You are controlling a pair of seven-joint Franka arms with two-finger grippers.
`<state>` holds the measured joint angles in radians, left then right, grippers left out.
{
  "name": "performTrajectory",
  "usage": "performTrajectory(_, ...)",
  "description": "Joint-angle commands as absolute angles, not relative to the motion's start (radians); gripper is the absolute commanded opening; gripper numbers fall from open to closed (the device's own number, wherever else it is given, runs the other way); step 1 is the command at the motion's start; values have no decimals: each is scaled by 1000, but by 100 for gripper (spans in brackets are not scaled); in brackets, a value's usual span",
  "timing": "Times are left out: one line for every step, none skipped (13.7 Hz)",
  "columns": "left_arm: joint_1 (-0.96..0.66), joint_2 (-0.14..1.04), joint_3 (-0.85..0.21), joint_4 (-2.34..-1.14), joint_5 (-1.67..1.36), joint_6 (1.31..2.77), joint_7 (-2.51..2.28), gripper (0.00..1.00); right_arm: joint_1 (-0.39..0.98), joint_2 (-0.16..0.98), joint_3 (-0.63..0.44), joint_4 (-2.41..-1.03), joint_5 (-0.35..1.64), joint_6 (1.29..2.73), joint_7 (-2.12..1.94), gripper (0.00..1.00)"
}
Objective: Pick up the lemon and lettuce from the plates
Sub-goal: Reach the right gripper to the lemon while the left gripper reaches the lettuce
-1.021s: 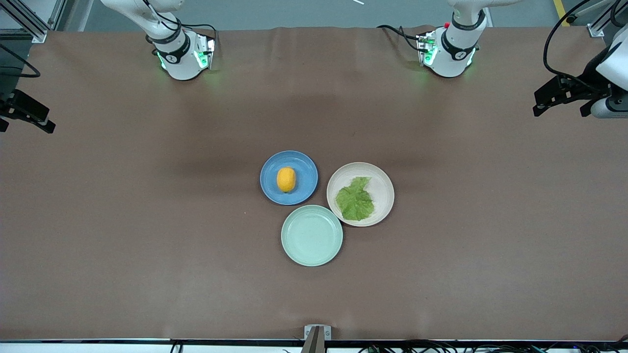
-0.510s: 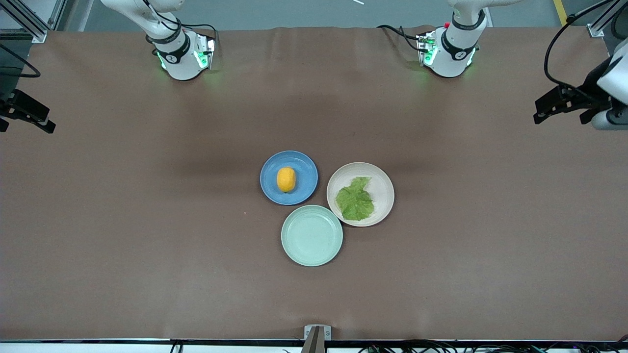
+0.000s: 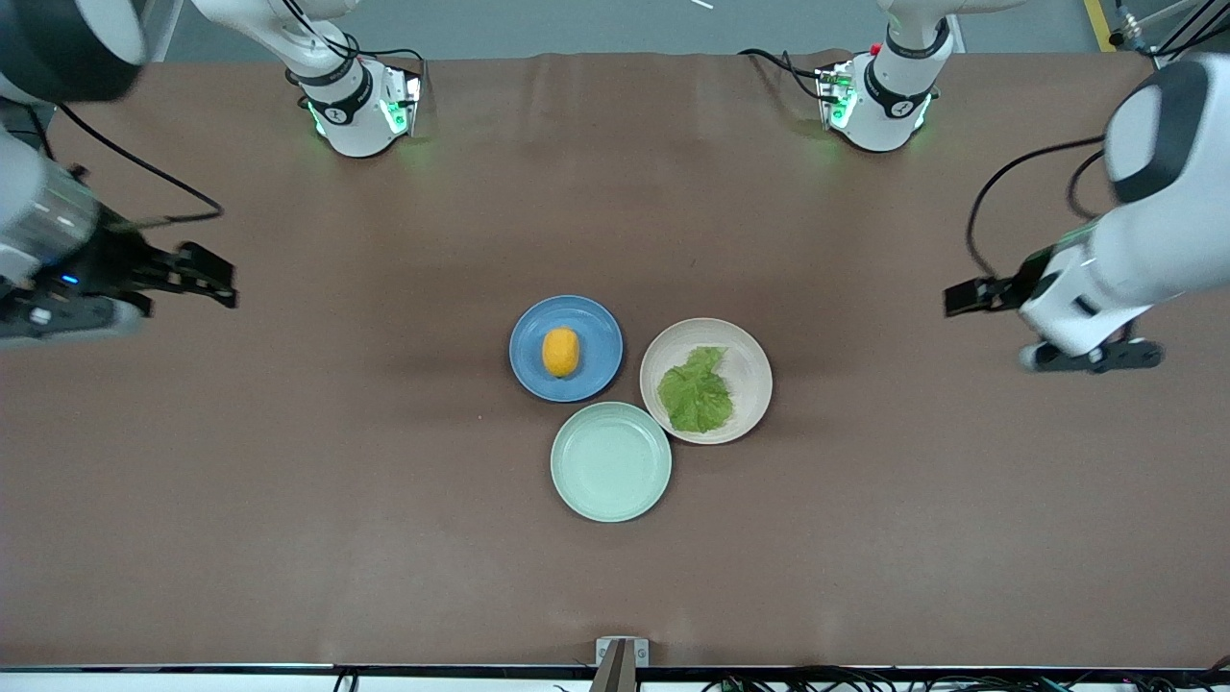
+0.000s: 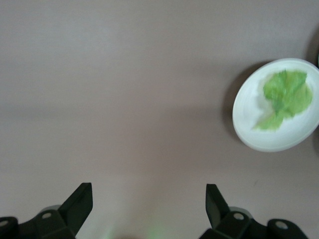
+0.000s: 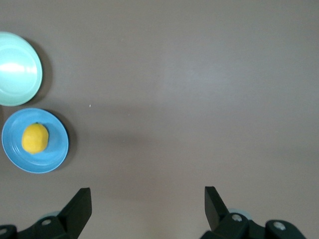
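You look down from high across the table (image 3: pixel 288 481), facing both bases. Each wrist camera looks straight down, the left seeing the beige plate, the right the blue and mint-green plates.

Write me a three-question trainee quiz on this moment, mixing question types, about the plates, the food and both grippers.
1. True or false: the small oval yellow-orange lemon lies on the round pale mint-green plate.
2. Multiple choice: the flat crinkled green lettuce leaf lies on (A) the round blue plate, (B) the round beige-pink plate, (C) the brown table cover.
3. Fill in: the left gripper and the right gripper both hang over bare table with fingers ____ and holding nothing.

Key
1. False; it lies on the blue plate, and the mint-green plate holds nothing.
2. B.
3. Open, as each wrist view shows.
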<state>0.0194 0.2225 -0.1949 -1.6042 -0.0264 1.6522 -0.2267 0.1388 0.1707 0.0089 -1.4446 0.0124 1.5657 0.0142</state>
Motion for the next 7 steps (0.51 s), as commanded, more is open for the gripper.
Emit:
performTrajectory(-38,264,-196,-1701,-40,1826,-375,100,243,231,3,-1482,26,1615,84,100)
performTrajectory(-63,299,-196,-1709,-38,1877,-446,100,286,248,3,-1495,38,1649,179,100)
performTrajectory(-96,342,-196,-1706,-38,1917,-530,100,334,264,3,-1517,50,1684,274,100)
performTrajectory(-130,379,-196,-1703,-37,1958,-613,100,383,281,3,-1540,57,1730,331,100)
performTrajectory(-165,418,-196,-1703,-34,2001,-705,100,434,297,3,-1575,55,1791,375,100)
performTrajectory(-191,454,-196,-1701,-32,2043,-769,100,475,308,3,-1601,55,1839,403,100)
performTrajectory(-221,487,-196,-1700,-32,2081,-816,100,517,330,3,-1614,55,1876,431,100)
